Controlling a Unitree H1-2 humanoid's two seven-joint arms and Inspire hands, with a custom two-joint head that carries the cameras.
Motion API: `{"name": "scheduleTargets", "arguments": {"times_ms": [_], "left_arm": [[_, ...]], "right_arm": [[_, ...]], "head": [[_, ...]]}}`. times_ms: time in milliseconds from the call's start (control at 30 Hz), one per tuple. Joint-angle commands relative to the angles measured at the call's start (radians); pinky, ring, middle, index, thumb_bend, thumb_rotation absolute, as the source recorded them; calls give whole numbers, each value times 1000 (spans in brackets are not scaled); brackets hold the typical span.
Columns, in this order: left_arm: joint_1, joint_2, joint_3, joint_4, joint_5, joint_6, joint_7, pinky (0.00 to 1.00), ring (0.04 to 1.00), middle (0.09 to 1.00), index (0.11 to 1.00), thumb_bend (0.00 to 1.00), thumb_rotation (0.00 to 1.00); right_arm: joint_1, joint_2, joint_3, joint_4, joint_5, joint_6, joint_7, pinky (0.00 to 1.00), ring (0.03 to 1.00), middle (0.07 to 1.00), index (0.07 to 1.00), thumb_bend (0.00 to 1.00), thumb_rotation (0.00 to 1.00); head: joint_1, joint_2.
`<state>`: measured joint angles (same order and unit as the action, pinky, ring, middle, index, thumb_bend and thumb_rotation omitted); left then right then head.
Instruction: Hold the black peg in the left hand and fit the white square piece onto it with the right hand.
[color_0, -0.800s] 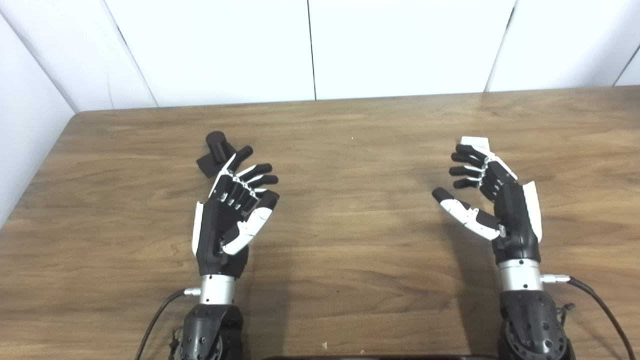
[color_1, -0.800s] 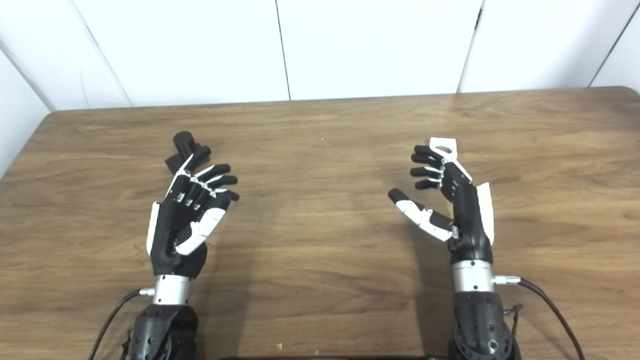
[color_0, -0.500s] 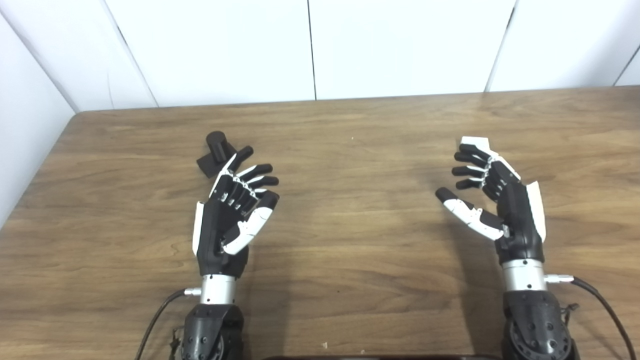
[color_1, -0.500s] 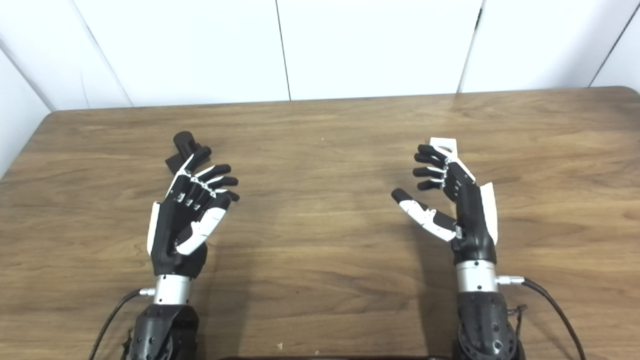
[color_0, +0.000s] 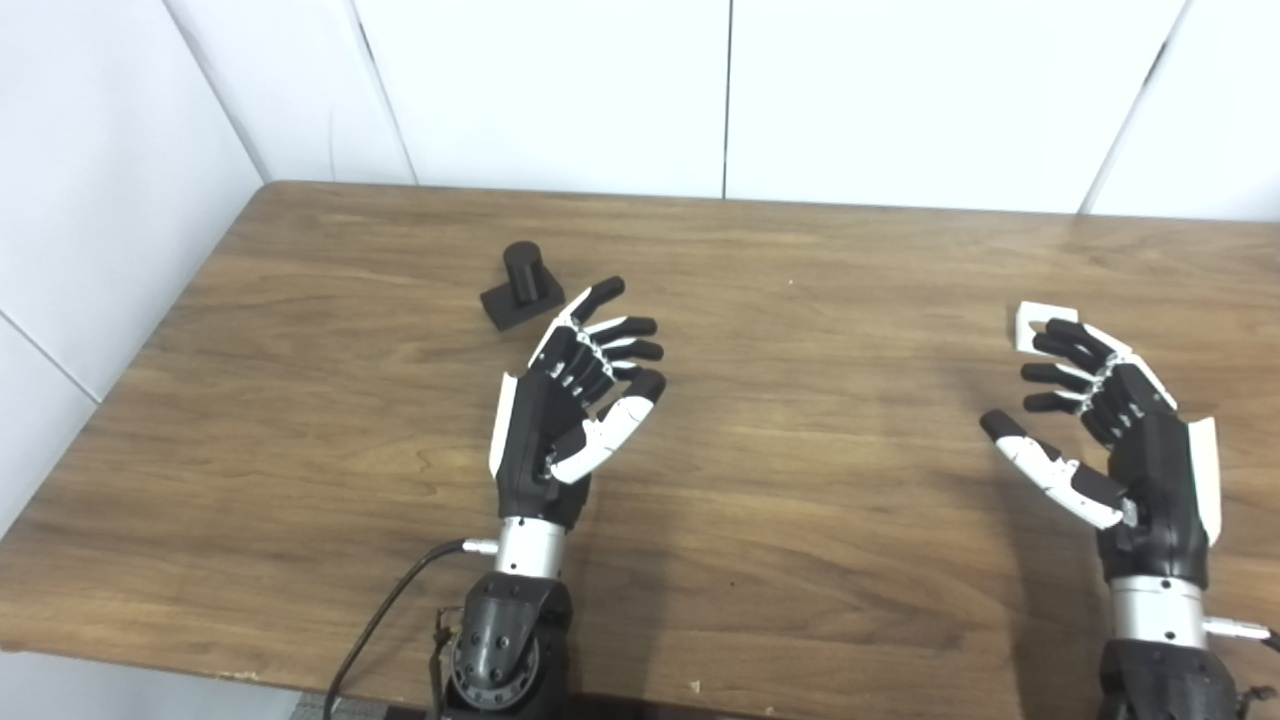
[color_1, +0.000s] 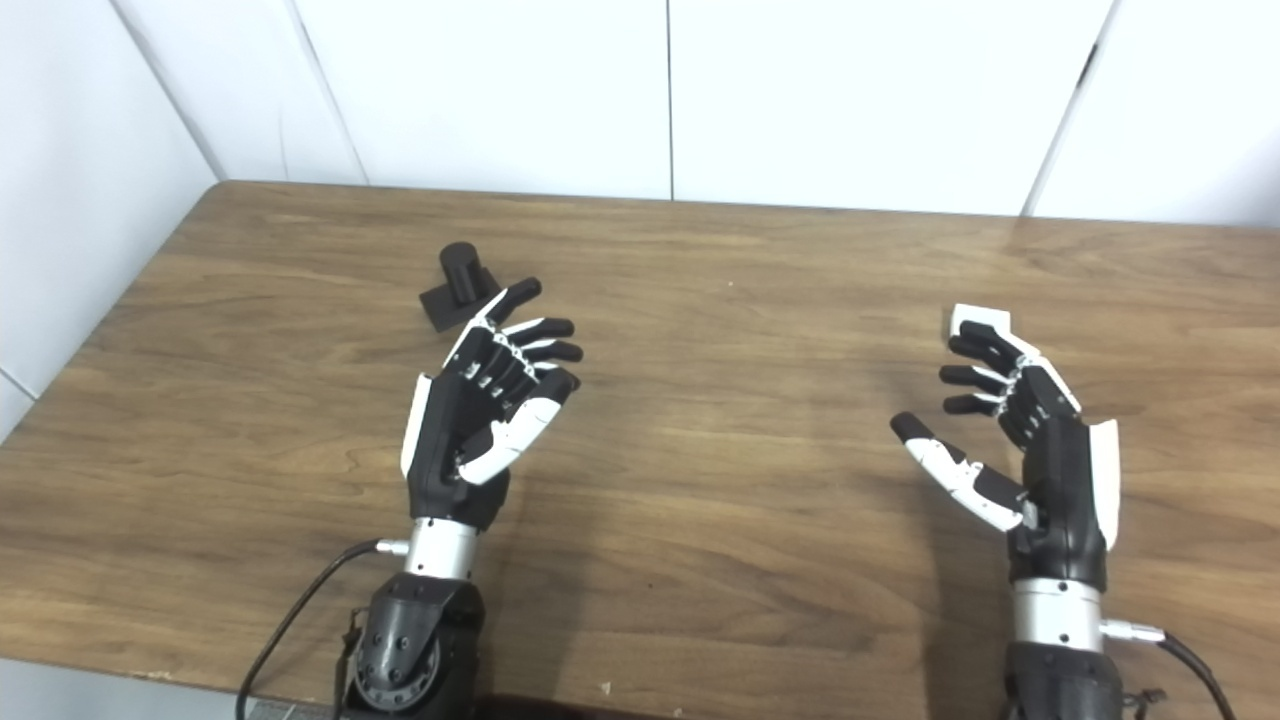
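Observation:
The black peg, a short cylinder on a square base, stands on the wooden table at the rear left. My left hand hovers open just in front and to the right of it, palm facing inward, fingertips close to its base without touching. The white square piece lies flat on the table at the right. My right hand is open, fingers curled loosely, and its fingertips hide the near part of the piece.
White wall panels close the scene behind and on the left. The table's left edge and front-left corner show. A cable runs from the left wrist.
The whole picture has shifted right and tilted clockwise, so the camera has turned left. Both hands keep their open poses; the right hand sits slightly lower relative to the white piece.

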<state>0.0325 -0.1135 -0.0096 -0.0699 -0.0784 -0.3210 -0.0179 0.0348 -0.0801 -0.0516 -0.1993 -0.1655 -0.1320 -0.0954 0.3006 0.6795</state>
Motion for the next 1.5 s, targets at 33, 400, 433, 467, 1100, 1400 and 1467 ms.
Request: {"name": "scheduleTargets", "arguments": {"times_ms": [33, 400, 433, 467, 1100, 1400, 1467], "left_arm": [[-10, 17, 0, -42, 15, 36, 2, 522, 632, 699, 811, 647, 270], [-34, 113, 22, -186, 240, 262, 32, 557, 696, 767, 798, 712, 369], [-39, 121, 24, -192, 249, 281, 31, 561, 700, 767, 802, 711, 348], [-44, 129, 24, -197, 260, 295, 31, 564, 701, 768, 806, 709, 332], [-177, 270, 63, -229, 619, 442, 85, 688, 761, 770, 804, 717, 291], [-236, 338, 64, -198, 752, 475, 105, 599, 712, 761, 786, 707, 278], [-251, 347, 70, -186, 757, 484, 107, 596, 715, 767, 784, 708, 273]], "right_arm": [[-15, -6, -6, -44, -1, -4, 3, 562, 659, 730, 743, 566, 101], [-22, -20, -20, -47, 27, -1, 24, 559, 669, 736, 743, 560, 67], [-22, -20, -20, -48, 30, 2, 25, 560, 669, 736, 743, 560, 66], [-22, -20, -20, -50, 32, 4, 26, 560, 670, 736, 743, 560, 66], [-31, -36, -18, -52, 33, 16, 37, 549, 660, 730, 733, 553, 14], [-27, -46, -20, -60, 33, 22, 45, 543, 667, 739, 735, 545, 0], [-27, -46, -21, -62, 33, 22, 45, 543, 667, 740, 736, 544, 0]], "head": [[0, 1], [10, -5], [11, -5], [11, -6], [20, -21], [26, -22], [30, -22]]}}
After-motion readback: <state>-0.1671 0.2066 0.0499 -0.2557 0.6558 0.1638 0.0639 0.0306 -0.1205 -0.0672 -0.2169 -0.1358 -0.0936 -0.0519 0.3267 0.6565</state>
